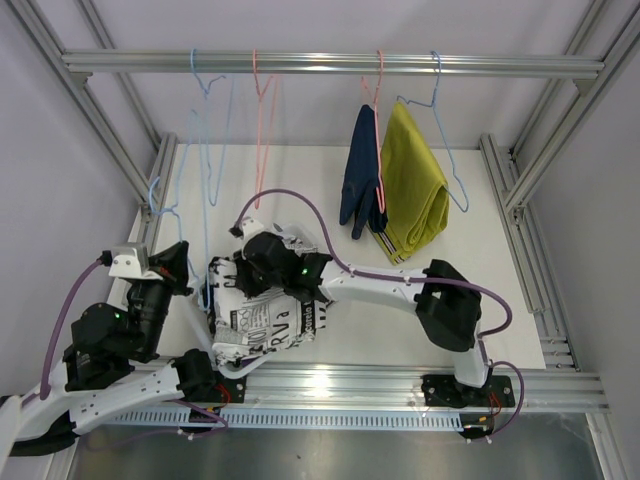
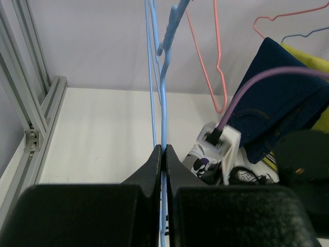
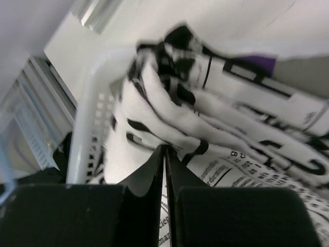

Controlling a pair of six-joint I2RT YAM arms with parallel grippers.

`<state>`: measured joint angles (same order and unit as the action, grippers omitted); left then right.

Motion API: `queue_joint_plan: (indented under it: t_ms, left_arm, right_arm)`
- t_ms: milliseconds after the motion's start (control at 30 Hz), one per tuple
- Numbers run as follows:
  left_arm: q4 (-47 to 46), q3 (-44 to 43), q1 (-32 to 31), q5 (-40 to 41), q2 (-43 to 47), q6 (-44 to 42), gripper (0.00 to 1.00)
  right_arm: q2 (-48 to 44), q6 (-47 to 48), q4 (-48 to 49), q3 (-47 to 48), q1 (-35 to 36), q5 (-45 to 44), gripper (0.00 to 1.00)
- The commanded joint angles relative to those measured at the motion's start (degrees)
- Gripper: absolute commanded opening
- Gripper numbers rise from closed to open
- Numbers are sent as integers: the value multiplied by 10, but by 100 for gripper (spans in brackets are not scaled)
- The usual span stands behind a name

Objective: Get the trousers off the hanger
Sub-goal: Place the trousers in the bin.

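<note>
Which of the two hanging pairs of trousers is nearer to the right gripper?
The navy trousers. They hang to the left of the mustard yellow trousers, so on the side of the right gripper.

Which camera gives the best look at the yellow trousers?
The top external view: the yellow trousers hang in full beside the navy pair. The left wrist view catches only a yellow sliver behind the navy cloth; the right wrist view shows none.

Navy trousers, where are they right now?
In the top view, the navy trousers hang from the rail, right of centre, just left of the yellow trousers.
</note>
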<state>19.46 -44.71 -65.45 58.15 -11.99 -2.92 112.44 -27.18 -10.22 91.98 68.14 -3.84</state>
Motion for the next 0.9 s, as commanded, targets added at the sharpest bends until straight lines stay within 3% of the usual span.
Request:
queue_joint_plan:
  t_ms: [0, 267, 700, 867]
  left_arm:
    - [-10, 2, 3, -17, -11, 5, 1]
    - [-8, 4, 3, -19, -7, 8, 0]
    - [-8, 5, 3, -17, -9, 8, 0]
    - [-7, 4, 3, -17, -11, 9, 0]
  right_arm:
    - [32, -28, 51, -43, 9, 51, 6]
    - [64, -50, 64, -72, 13, 49, 6]
    - [-92, -14, -24, -74, 27, -55, 9]
    - [-141, -14, -31, -119, 28, -76, 9]
